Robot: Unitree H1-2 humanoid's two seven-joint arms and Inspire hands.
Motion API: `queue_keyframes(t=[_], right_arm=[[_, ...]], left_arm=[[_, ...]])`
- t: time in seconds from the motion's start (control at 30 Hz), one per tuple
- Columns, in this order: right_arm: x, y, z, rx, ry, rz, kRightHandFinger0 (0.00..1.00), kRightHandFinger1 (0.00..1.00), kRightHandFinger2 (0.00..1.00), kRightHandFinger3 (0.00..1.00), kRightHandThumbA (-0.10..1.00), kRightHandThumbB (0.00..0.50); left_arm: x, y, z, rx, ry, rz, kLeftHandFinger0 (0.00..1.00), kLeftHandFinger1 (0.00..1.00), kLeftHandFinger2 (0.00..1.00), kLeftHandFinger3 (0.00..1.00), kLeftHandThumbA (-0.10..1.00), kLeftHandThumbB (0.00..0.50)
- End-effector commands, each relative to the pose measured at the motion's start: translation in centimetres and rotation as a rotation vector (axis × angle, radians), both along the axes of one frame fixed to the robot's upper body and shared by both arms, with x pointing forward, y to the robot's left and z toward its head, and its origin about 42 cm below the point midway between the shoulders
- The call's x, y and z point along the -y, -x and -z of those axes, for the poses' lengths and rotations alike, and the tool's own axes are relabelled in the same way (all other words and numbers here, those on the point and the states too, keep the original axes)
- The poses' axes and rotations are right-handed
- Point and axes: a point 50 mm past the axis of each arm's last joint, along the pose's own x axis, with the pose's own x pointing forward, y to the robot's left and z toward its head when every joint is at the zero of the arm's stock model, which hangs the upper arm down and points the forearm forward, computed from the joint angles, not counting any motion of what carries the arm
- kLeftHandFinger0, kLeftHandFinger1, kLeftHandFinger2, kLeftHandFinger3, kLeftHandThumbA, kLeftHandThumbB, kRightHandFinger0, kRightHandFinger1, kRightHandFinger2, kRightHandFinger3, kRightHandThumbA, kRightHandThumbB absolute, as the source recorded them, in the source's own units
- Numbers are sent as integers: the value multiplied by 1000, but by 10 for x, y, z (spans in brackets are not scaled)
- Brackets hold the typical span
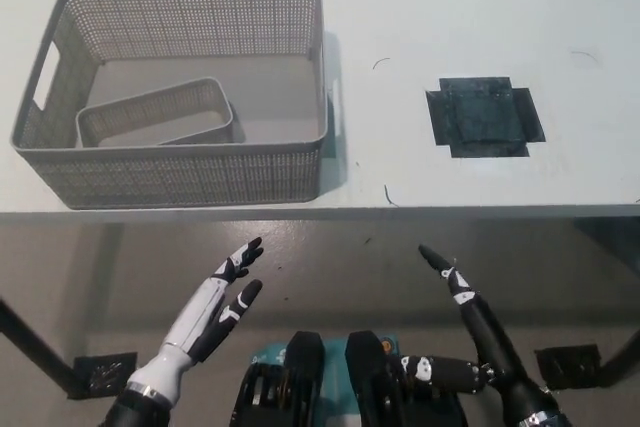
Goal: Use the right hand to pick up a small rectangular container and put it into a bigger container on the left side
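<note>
Small rectangular container (pixel 157 113) lying inside the bigger container (pixel 180 172), in its front left part, angled, far up and to the left of the right hand (pixel 472 332). Right hand black, held low below the table's front edge, fingers spread and stretched out, gripping nothing, well apart from both containers. Left hand (pixel 212 309) white, resting at a like height to the left of the right hand, fingers likewise apart and empty, just below the bigger container's front wall but under the table (pixel 420 37) edge. Dark square patch (pixel 484 117) flat on the tabletop, above the right hand and right of the bigger container.
</note>
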Motion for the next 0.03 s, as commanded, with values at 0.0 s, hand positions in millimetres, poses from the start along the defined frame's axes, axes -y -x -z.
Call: queue_keyframes(t=[0.0], right_arm=[[4,-26,-22,28,-242,-28,1000,1000,1000,1000,1000,124]], left_arm=[[-6,-9,-18,112,47,-15,1000,1000,1000,1000,1000,175]])
